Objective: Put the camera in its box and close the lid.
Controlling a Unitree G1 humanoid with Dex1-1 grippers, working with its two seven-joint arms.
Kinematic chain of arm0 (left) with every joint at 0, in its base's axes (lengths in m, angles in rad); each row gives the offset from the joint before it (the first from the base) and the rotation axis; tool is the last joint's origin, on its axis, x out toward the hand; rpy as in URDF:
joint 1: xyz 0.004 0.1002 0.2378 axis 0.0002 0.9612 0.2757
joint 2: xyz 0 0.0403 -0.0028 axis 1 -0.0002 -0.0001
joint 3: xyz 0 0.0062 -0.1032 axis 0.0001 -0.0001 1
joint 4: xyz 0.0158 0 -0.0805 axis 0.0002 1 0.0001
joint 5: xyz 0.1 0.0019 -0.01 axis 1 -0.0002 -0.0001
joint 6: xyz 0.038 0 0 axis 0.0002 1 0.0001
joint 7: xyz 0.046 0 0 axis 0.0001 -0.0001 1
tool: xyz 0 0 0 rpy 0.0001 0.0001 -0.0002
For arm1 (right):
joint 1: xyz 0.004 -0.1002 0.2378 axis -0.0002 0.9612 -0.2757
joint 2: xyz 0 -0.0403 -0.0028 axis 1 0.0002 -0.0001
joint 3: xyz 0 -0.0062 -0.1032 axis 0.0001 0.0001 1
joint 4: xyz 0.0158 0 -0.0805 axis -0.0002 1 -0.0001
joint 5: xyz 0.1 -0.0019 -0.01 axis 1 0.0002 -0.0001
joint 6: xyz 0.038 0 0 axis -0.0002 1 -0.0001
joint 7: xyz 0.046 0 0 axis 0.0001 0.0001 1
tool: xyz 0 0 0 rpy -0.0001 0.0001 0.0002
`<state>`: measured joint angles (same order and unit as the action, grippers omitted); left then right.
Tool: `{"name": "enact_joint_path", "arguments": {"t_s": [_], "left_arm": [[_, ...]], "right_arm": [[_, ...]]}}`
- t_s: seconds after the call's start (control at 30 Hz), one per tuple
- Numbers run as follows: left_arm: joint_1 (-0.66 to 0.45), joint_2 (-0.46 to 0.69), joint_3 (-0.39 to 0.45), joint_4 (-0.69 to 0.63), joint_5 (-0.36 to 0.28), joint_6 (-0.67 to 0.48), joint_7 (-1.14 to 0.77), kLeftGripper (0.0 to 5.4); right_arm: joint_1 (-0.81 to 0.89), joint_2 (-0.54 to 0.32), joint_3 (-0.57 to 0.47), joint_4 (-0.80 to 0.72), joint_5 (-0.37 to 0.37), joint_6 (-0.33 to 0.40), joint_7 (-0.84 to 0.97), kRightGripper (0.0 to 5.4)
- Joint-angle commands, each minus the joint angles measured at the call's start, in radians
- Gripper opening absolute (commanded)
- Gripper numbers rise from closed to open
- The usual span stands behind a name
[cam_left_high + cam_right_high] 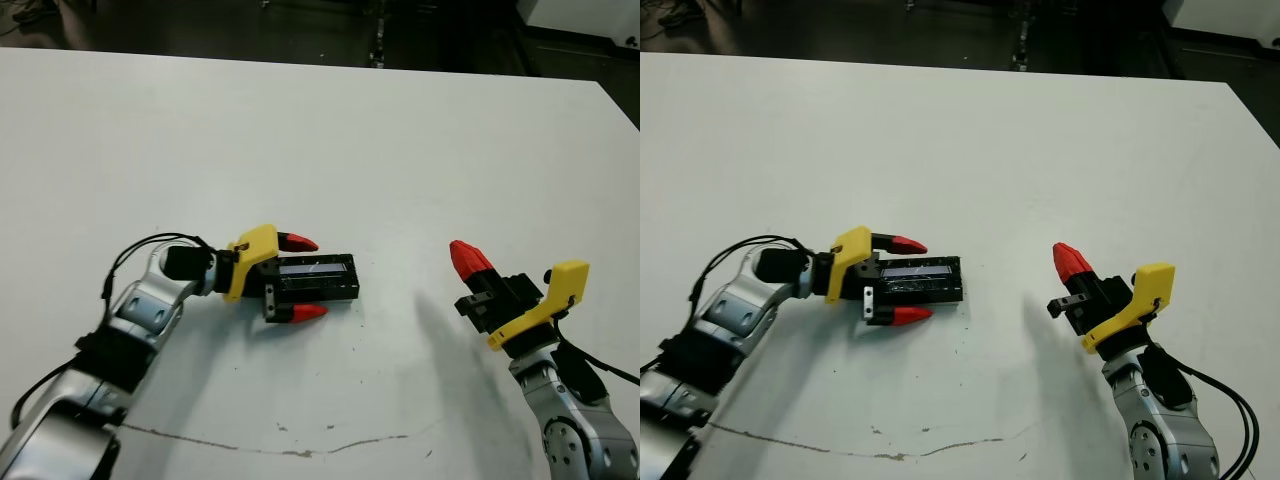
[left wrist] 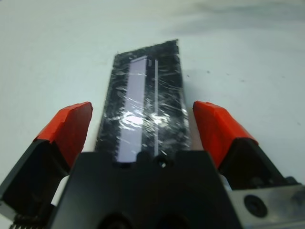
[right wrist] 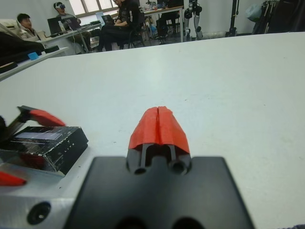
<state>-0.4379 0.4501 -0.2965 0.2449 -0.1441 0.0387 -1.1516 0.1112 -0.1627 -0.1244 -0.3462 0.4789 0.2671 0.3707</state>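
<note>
White table (image 1: 330, 130): glossy black rectangular lid (image 1: 316, 276) seated, apparently closing box. Left gripper (image 1: 298, 277) spread around it, gripping nothing; right gripper (image 1: 468, 258) pinched empty.

No writing is showing legibly anywhere.

The lid (image 2: 145, 112), lying between the left gripper's (image 1: 299, 277) spread fingers (image 2: 66, 126), is showing only a pale silvery strip and glare scratches, with no letters or numbers that can be made out. A faint pale mark is sitting on its side wall facing the right gripper (image 3: 158, 125), too small to read.
</note>
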Motion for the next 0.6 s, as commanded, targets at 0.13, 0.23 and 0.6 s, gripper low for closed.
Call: {"name": "enact_joint_path", "arguments": {"t_s": [0.13, 0.23, 0.6], "left_arm": [[0.128, 0.195, 0.115, -0.077, -0.032, 0.069, -0.029, 5.39], [0.170, 0.265, 0.174, -0.114, -0.058, 0.097, -0.036, 5.39], [0.210, 0.361, 0.343, -0.090, -0.047, 0.105, 0.093, 5.39]], "right_arm": [[0.006, -0.010, -0.003, 0.005, -0.007, -0.015, 0.006, 0.00], [0.005, -0.008, -0.001, -0.001, -0.003, -0.003, -0.004, 0.00], [0.007, -0.008, 0.002, -0.006, -0.008, -0.001, -0.012, 0.00]]}}
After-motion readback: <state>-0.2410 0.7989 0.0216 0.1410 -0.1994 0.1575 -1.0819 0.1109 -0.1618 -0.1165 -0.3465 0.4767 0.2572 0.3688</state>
